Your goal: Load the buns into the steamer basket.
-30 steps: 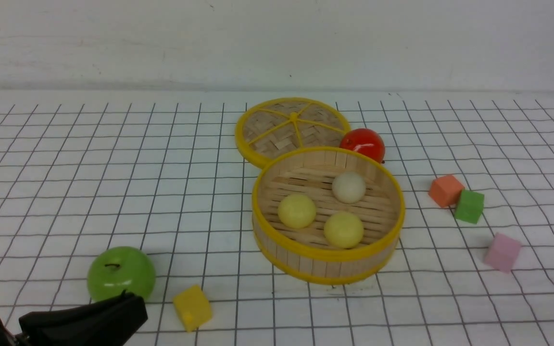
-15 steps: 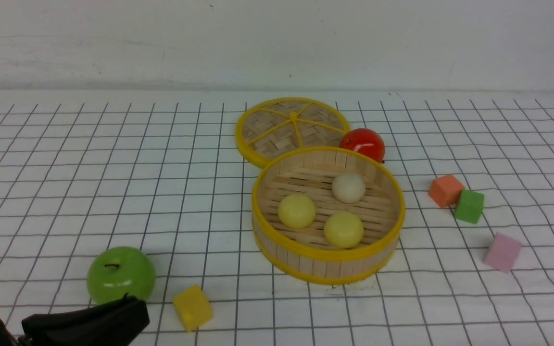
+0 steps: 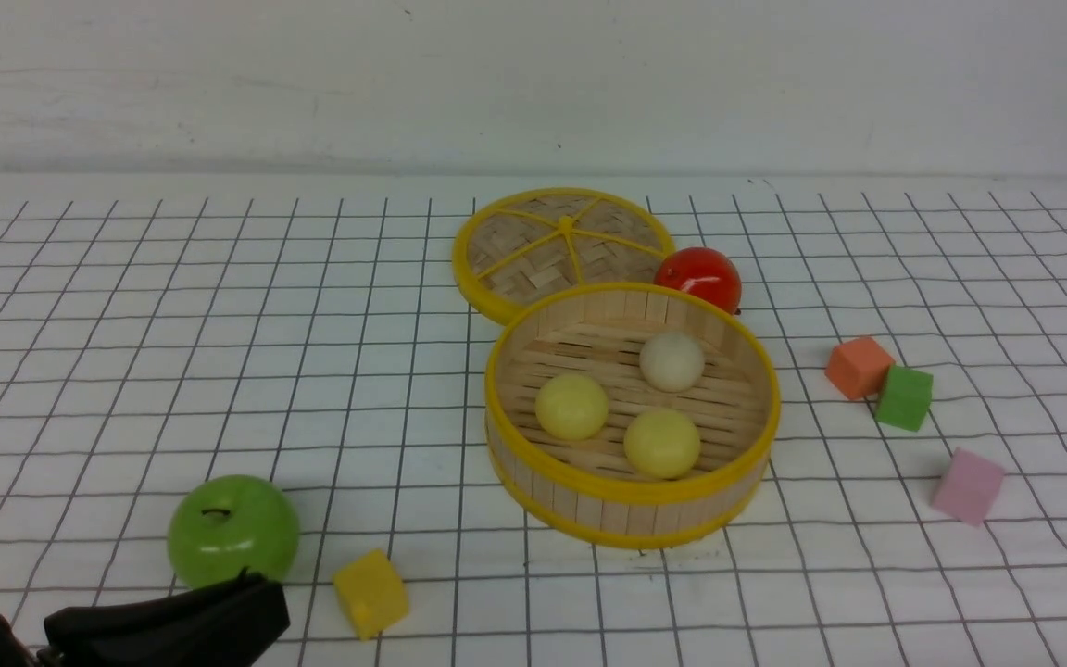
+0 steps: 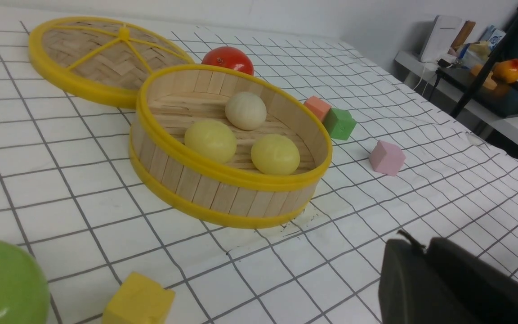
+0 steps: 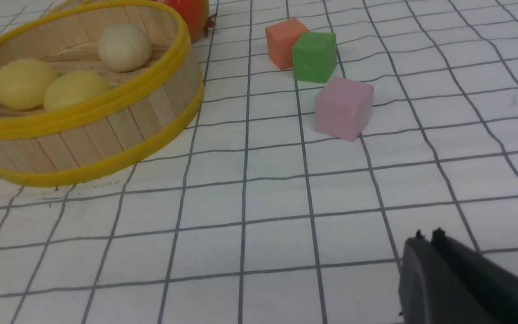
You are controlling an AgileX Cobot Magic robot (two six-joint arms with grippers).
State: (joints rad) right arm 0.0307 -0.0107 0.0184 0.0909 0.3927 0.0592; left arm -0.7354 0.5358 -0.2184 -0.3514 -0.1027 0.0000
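Since the earlier frame the left gripper (image 3: 246, 593) has barely shifted, edging slightly lower at the near left corner; its black fingers look pressed together, holding nothing. The right gripper (image 5: 427, 240) likewise shows its fingers closed and empty. Just beyond the left one sits a glossy green apple (image 3: 233, 529), with a yellow cube (image 3: 370, 593) beside it. All three smooth matte buns (image 3: 663, 443) lie inside the round bamboo-slat steamer basket (image 3: 631, 514).

Bright, even, diffuse light; all views sharp.
Soft short shadows under basket (image 3: 631, 505) and cubes; small glare spots on green apple (image 3: 233, 530) and red fruit (image 3: 699, 276); left-wrist background slightly soft.
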